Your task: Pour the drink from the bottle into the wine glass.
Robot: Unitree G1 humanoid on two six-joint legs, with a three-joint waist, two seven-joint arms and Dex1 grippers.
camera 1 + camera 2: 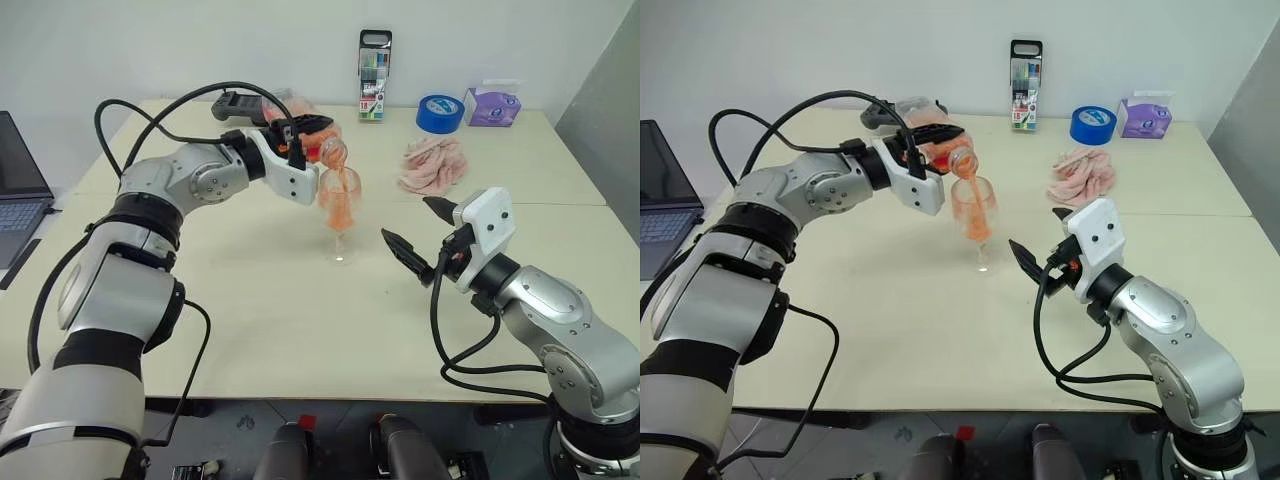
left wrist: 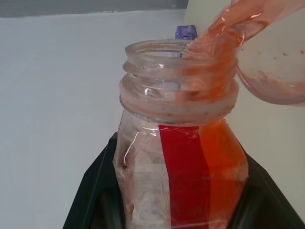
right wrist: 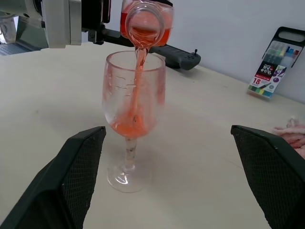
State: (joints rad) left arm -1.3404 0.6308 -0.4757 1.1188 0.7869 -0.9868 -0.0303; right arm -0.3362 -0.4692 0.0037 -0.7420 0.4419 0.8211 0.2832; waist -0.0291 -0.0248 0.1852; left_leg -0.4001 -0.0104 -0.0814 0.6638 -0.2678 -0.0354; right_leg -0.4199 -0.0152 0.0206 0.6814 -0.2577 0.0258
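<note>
Tilted bottle (image 1: 318, 147) above wine glass (image 1: 341, 205), marker case (image 1: 374, 76) behind

Silver-and-white jointed arms with black bands and looping black cables end in white wrist housings and black-fingered claws.

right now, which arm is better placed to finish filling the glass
Left. Its gripper is shut on the bottle, tipped with its mouth over the glass, and the drink is streaming in. The right gripper hangs beside the glass, jaws open, holding nothing.
</note>
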